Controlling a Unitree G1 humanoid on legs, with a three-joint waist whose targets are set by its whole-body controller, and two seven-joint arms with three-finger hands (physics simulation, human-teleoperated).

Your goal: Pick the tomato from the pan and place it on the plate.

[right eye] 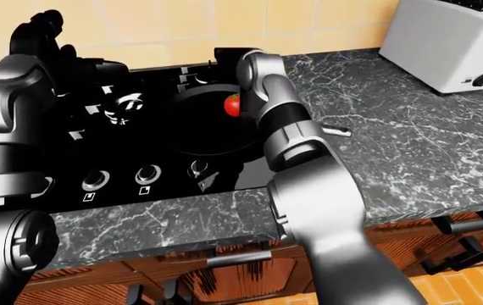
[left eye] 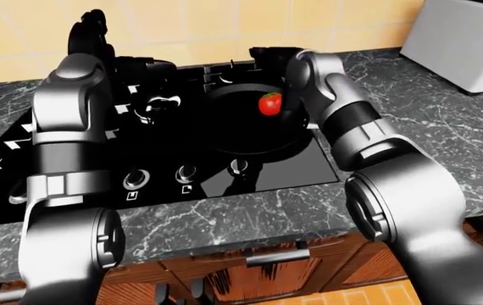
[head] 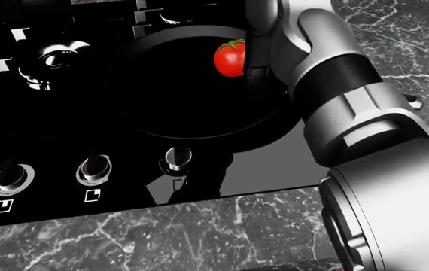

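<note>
A red tomato with a green stalk lies in the black pan on the black stove. My right arm reaches over the pan's right side, and its wrist hides the tomato's right edge. The black right hand sits past the tomato near the pan's top rim, its fingers spread and holding nothing. My left hand is raised at the stove's top left, open and empty. No plate shows in any view.
At least four stove knobs line the stove's lower edge. A glossy black shape stands left of the pan. The pan's silver handle juts right over the marble counter. A white toaster stands top right.
</note>
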